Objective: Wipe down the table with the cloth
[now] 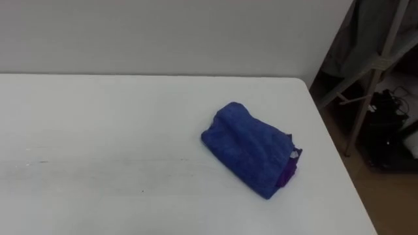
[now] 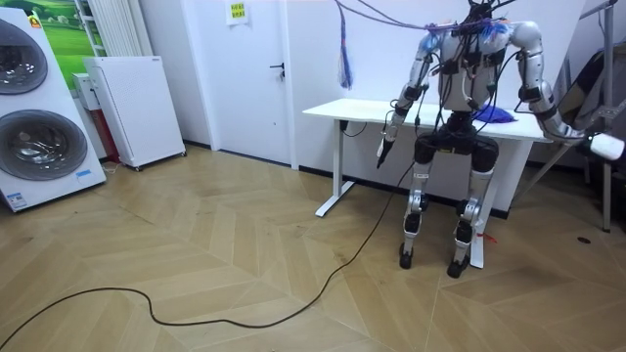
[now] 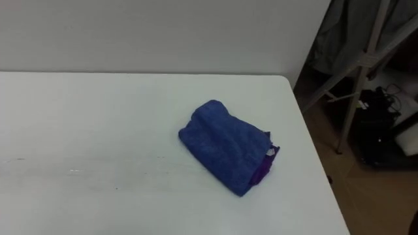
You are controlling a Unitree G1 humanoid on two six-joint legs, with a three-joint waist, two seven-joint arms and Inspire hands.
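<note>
A folded blue cloth (image 1: 251,149) lies on the white table (image 1: 98,130), right of the middle and near the right edge. A purple layer and a small white tag show at its right end. Nothing touches it. In the room view I stand close to the table (image 2: 391,108), facing it, with the cloth (image 2: 494,114) in front of me. My left hand (image 2: 383,152) hangs below the table edge at my side. My right hand (image 2: 606,147) is held out to the room view's right, lower than the tabletop.
A white wall runs behind the table. On the floor past the table's right edge are a metal stand (image 1: 366,98) and dark gear (image 1: 388,134). Washing machines (image 2: 39,127) and a white cabinet (image 2: 137,108) stand at the room view's left.
</note>
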